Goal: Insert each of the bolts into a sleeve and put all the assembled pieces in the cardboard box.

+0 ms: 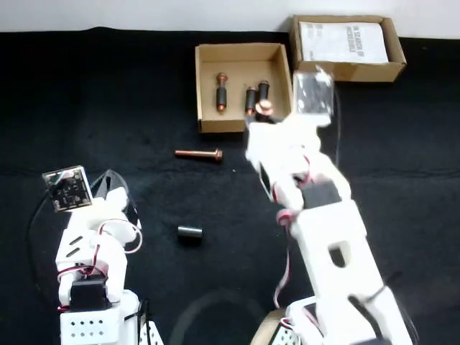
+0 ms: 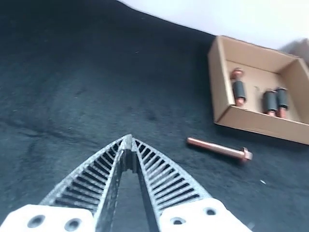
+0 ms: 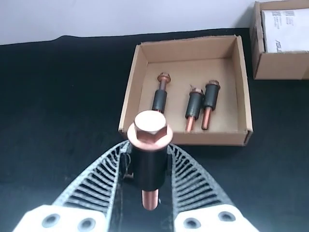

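Two grippers logged: right gripper clamped on sleeved bolt near cardboard box front wall | left gripper pinched together, empty, well apart from box | three assembled pieces inside box | loose bolt near box front | loose sleeve farther off

Soft, even light is falling from overhead. The black worktop is swallowing it, barely showing shadows, while the white wall behind is washing out. The copper head of the sleeved bolt is gleaming; the cardboard box walls are faintly shading its floor.

Copper bolts, black sleeves, brown box
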You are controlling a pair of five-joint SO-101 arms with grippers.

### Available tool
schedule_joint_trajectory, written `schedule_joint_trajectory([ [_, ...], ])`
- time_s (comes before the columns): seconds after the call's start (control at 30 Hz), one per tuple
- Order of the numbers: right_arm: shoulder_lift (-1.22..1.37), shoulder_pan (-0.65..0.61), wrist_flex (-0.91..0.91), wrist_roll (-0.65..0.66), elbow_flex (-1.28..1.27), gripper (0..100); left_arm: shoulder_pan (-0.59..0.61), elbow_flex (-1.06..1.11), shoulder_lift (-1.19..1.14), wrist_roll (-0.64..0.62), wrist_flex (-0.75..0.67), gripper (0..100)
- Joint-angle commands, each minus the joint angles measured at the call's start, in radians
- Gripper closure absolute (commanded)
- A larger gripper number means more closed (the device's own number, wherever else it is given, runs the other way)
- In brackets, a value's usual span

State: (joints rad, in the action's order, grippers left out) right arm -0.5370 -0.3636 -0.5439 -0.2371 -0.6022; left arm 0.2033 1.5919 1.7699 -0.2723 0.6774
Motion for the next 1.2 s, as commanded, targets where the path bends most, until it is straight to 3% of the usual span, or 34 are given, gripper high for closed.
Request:
schedule_joint_trajectory([
  [0.0, 0.148, 0.012, -0.002, -0.006, 0.229, 99.2, 0.027, 0.008, 0.038, -0.003, -0.028, 99],
  [0.23, 0.487, 0.013, -0.004, -0.003, 0.596, 99.2, 0.03, 0.102, 0.038, -0.003, -0.028, 99],
  [0.43, 0.802, 0.022, -0.016, 0.023, 0.94, 99.2, 0.122, 0.104, 0.038, -0.005, -0.026, 99],
  [0.63, 1.122, 0.021, -0.131, 0.098, 1.271, 99.2, 0.128, 0.104, 0.036, -0.005, 0.098, 99],
  [0.9, 1.461, -0.013, -0.432, 0.213, 1.647, 99.2, 0.128, 0.104, 0.036, -0.005, 0.1, 99],
  [1.17, 1.609, -0.027, -0.536, 0.322, 1.828, 98.9, 0.116, 0.104, 0.036, -0.005, 0.1, 99],
])
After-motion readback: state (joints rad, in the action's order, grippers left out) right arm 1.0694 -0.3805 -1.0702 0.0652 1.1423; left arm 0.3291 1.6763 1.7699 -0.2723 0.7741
